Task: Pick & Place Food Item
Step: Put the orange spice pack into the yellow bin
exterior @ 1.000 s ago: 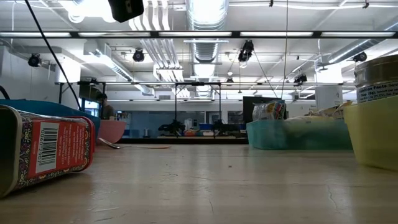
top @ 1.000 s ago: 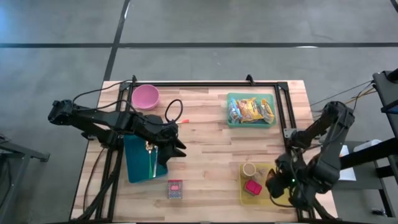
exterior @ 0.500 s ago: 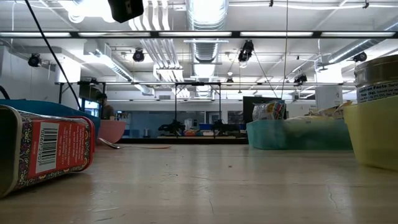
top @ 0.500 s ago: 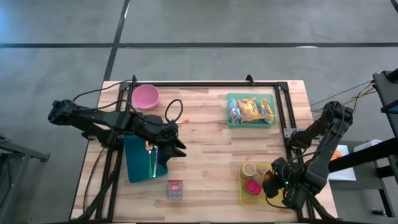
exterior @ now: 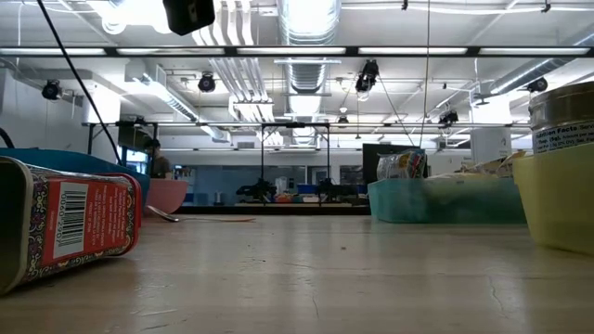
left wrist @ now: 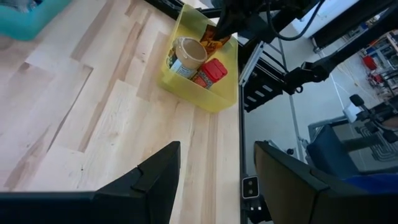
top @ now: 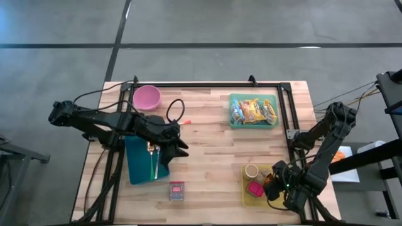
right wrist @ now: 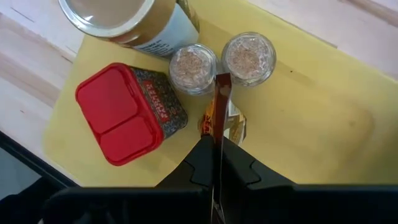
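Right arm has come down over the last second above the shallow yellow plastic tray [top: 269,169] at the table's [top: 213,150] 5 o'clock corner; left arm and all loose items unchanged. Right claw [right wrist: 216,163] hangs over that tray, fingers pressed together on a thin brown-and-orange snack packet [right wrist: 217,121], packet's long axis in line with the fingers. Just past the packet: two small clear glass jars of crumbs [right wrist: 195,68], a red-lidded patterned spice tin [right wrist: 129,112], a tan-lidded round can [right wrist: 127,18], all inside the tray. Judgement: the move turns on the packet sitting dead centre in the claw above bare tray floor, so straight down or up works. Teal bin of snack bags [top: 253,112] lies at 11 o'clock from the claw, well apart. Left claw [top: 176,147] waits half apart, empty, by the blue rectangular tray [top: 139,164] at table's 9 o'clock, far from the packet; right arm is nearer.
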{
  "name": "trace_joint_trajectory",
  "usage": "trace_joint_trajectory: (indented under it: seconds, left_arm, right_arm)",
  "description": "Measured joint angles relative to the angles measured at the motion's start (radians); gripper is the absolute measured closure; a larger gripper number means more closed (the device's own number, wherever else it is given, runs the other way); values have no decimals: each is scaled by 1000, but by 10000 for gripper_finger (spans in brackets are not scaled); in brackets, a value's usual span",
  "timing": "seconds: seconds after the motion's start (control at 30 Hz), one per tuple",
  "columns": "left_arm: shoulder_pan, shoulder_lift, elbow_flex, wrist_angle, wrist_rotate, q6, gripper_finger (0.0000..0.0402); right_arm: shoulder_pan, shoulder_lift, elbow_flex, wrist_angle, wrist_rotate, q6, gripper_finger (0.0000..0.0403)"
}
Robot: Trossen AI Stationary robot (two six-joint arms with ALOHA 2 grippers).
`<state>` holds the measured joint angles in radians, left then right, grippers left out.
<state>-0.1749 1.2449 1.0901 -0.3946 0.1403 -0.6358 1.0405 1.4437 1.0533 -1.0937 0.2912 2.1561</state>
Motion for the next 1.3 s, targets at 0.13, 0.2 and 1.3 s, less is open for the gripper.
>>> trace_joint_trajectory:
  seconds: [0.13,0.2,1.3]
  left_arm:
    - [1,0,0,0,-14,0,192]
    - [2,0,0,0,-14,0,192]
    - [11,0,0,0,-18,8,192]
  right_arm:
    - [0,0,0,-1,0,-17,395]
    - [0,0,7,-2,0,-35,395]
    - [-12,46,15,57,-2,-14,394]
